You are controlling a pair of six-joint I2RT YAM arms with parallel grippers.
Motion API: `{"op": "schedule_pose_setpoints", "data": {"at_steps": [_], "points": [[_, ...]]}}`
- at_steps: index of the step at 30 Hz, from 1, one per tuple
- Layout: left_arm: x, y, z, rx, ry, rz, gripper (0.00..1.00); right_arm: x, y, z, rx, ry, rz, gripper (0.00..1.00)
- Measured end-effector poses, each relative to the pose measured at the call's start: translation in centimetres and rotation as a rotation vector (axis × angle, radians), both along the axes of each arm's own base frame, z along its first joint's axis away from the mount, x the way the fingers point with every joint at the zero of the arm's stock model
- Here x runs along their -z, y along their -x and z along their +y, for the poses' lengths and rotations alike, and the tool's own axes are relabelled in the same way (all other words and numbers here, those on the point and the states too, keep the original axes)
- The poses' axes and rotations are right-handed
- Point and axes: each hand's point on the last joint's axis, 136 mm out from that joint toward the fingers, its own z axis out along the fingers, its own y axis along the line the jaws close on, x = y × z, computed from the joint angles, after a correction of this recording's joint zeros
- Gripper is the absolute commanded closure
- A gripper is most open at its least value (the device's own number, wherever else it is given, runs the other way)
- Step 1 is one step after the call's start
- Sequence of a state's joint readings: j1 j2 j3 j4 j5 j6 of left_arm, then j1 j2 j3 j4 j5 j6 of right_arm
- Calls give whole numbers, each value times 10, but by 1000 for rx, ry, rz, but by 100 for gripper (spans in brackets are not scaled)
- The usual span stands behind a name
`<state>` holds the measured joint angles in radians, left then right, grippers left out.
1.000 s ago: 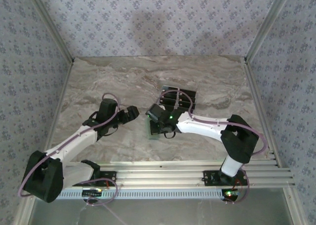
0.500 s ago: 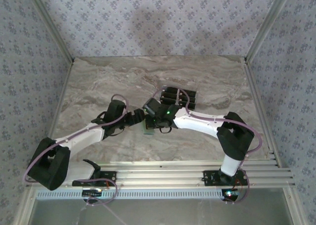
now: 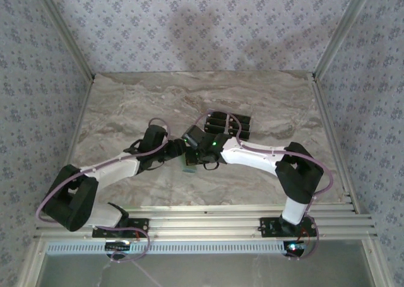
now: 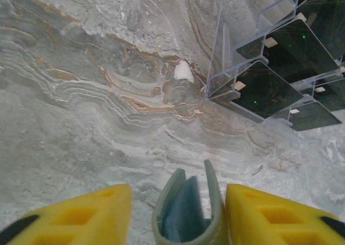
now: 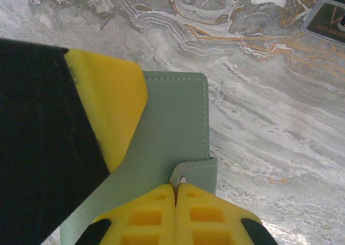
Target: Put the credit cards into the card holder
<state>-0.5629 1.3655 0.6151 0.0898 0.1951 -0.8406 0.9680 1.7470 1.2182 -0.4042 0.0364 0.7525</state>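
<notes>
While pinched together on closure tab of card holder (image 5: 172, 126), right gripper (image 5: 176, 192) at middle of marble table (image 4: 81, 94). Jaws of left gripper (image 4: 178, 199) apart, straddling holder's folded edge, gap at one finger. Holder slightly agape, blue-grey inside. Beyond, credit cards (image 4: 269, 86) slanted in clear rack (image 4: 218, 56).

A grey marble-patterned tabletop (image 3: 126, 104) with orange veins, a clear plastic rack (image 4: 218, 56) standing on it, enclosed by blue floral-patterned walls (image 3: 189, 22).
</notes>
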Motion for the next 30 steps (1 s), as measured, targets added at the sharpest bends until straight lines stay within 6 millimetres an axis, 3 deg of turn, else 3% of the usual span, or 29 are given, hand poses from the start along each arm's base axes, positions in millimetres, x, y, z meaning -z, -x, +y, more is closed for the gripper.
{"op": "schedule_pose_setpoints", "data": {"at_steps": [5, 12, 18, 22, 26, 28, 30], "points": [[-4, -2, -6, 11, 13, -16, 100, 1, 0, 0, 0, 1, 0, 100], [-6, 1, -11, 42, 11, -34, 100, 5, 3, -9, 15, -31, -8, 100], [-7, -2, -9, 41, 8, -47, 100, 19, -6, -48, 102, 29, -2, 100], [-8, -3, -10, 43, 12, -52, 99, 22, -5, -56, 113, 49, 5, 100], [-4, -2, -10, 50, -2, -50, 50, 10, -4, -55, 110, 23, -12, 100], [-3, -3, -9, 49, -7, -49, 36, 4, -4, -54, 109, 8, -21, 100], [-2, -3, -8, 48, -17, -51, 30, -2, -3, -53, 103, -9, -26, 100]]}}
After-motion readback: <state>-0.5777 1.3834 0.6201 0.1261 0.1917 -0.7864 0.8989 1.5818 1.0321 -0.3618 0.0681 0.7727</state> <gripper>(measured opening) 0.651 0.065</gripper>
